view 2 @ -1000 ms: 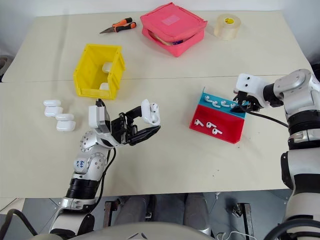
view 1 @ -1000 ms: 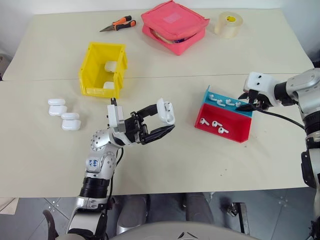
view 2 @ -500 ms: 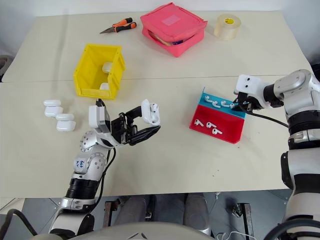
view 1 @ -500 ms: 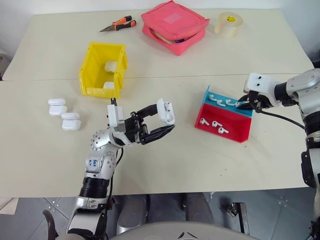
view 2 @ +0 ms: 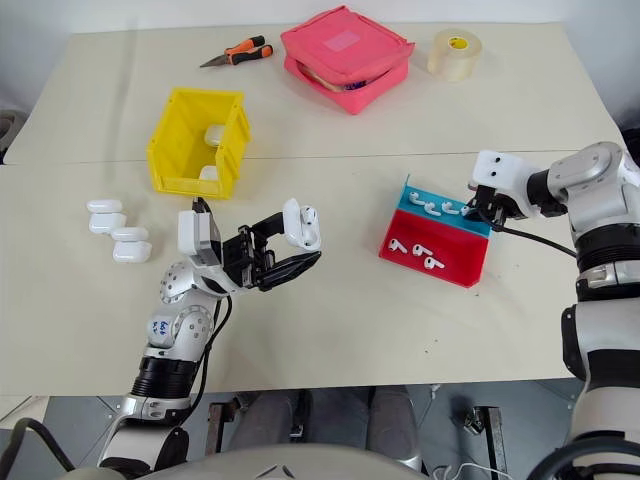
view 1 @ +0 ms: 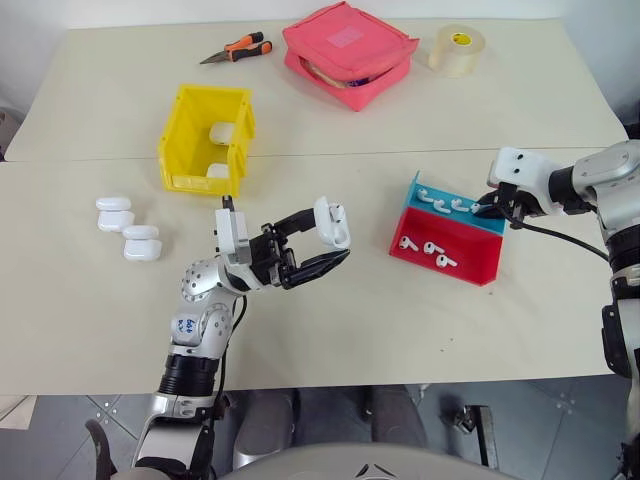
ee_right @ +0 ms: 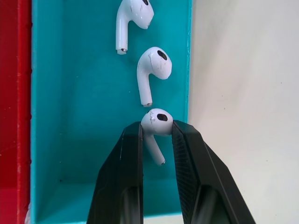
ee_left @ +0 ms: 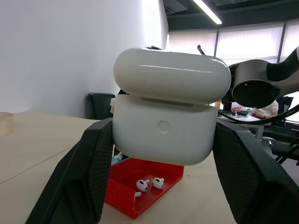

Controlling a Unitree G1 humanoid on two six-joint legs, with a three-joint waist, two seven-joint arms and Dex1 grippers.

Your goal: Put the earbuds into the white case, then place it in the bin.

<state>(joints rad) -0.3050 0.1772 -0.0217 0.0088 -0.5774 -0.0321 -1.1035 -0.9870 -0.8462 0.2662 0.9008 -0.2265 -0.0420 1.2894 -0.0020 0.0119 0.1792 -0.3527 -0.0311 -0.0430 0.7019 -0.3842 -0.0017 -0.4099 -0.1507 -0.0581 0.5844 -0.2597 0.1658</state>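
Over the blue tray half [ee_right: 84,116], right pincer [ee_right: 156,133] clamped on an earbud [ee_right: 156,123]; left pincer [ee_left: 163,154] clamped on the white case [ee_left: 163,126].

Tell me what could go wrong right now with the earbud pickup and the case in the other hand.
The right gripper pinches one earbud only by its rounded head in the blue side of the tray, so it might pop free on lifting. A neighbouring earbud lies close and could get knocked. The left gripper holds the white case above the table, lid ajar; it might slip during insertion.
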